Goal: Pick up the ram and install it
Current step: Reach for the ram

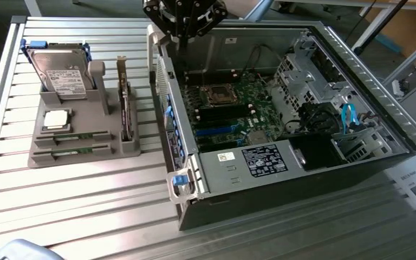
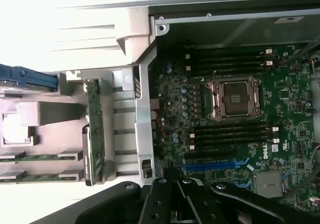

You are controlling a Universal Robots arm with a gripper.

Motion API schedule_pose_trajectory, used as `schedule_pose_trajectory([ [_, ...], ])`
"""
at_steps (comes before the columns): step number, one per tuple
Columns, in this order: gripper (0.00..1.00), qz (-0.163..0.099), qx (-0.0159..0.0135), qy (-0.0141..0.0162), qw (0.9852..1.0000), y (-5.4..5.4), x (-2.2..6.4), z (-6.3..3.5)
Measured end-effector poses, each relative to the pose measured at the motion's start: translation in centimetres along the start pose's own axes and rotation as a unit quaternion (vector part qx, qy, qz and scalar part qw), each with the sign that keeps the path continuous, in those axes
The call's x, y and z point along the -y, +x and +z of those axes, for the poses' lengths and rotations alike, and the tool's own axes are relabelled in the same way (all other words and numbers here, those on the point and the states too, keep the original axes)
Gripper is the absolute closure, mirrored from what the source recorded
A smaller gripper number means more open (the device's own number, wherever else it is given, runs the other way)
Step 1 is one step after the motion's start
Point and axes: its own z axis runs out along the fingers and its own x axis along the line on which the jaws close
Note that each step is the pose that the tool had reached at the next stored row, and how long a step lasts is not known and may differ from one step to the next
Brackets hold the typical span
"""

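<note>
Two ram sticks [image 1: 73, 139] [image 1: 71, 154], thin green boards, lie side by side in slots at the front of a grey holder [image 1: 125, 150] on the exterior view's left. In the wrist view the same ram sticks [image 2: 40, 157] [image 2: 40, 176] stand in the holder's slots at the lower left. My gripper [image 1: 182, 39] hangs high over the back corner of the open computer case, well away from the holder. Its black fingers [image 2: 165, 196] are shut together with nothing between them. Empty black memory slots [image 2: 230, 134] run beside the processor socket [image 2: 235, 98] on the green motherboard.
The holder also carries a hard drive [image 1: 62, 73], a square silver processor chip [image 1: 56, 119] and an upright expansion card [image 1: 125, 103]. The case's side wall [image 1: 166, 103] stands between holder and motherboard. Cables and a drive cage [image 1: 352, 124] fill the case's right part.
</note>
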Motion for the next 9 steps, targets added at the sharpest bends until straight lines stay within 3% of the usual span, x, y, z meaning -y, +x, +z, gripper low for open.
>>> schedule_pose_trajectory([
  [9,0.90,0.000,-0.0001,0.0000,1.0000,2.5,0.19,-0.03],
])
